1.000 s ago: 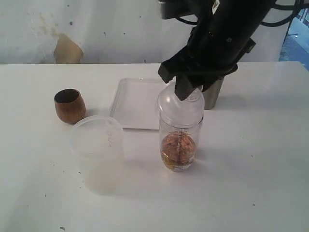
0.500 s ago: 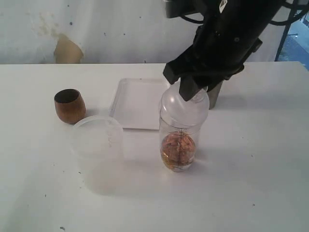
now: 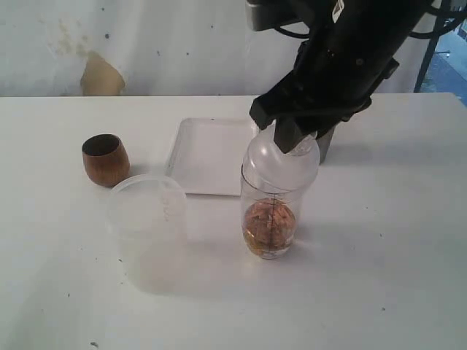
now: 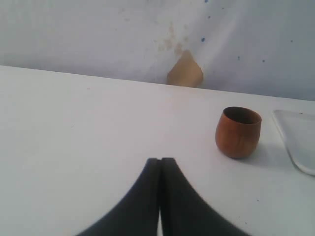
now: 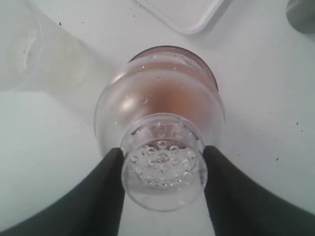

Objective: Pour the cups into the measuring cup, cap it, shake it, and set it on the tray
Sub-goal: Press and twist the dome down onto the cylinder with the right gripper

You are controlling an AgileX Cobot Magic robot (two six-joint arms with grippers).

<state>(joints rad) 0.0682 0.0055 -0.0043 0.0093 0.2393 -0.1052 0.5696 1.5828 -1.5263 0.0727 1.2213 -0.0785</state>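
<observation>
The clear measuring cup (image 3: 270, 219) stands upright mid-table with a brownish lump in its bottom. A clear domed cap (image 3: 281, 162) with a perforated neck (image 5: 162, 164) sits over its mouth. My right gripper (image 3: 292, 138) comes down from above and is shut on that neck, one black finger (image 5: 110, 184) on each side. The dark-brown wooden cup (image 3: 105, 159) (image 4: 238, 132) stands upright at the left. The steel tumbler (image 3: 323, 146) (image 5: 301, 14) is mostly hidden behind the right arm. The white tray (image 3: 208, 157) lies behind the measuring cup. My left gripper (image 4: 160, 160) hangs shut and empty over bare table.
A large frosted plastic tub (image 3: 148, 219) (image 5: 34, 49) stands just left of the measuring cup, close to it. The tray's corner (image 5: 182, 12) shows beyond the cap, and its rim (image 4: 300, 142) lies beside the wooden cup. A wall runs along the table's far edge.
The right gripper has carried the cap slightly rightward, still over the measuring cup's mouth.
</observation>
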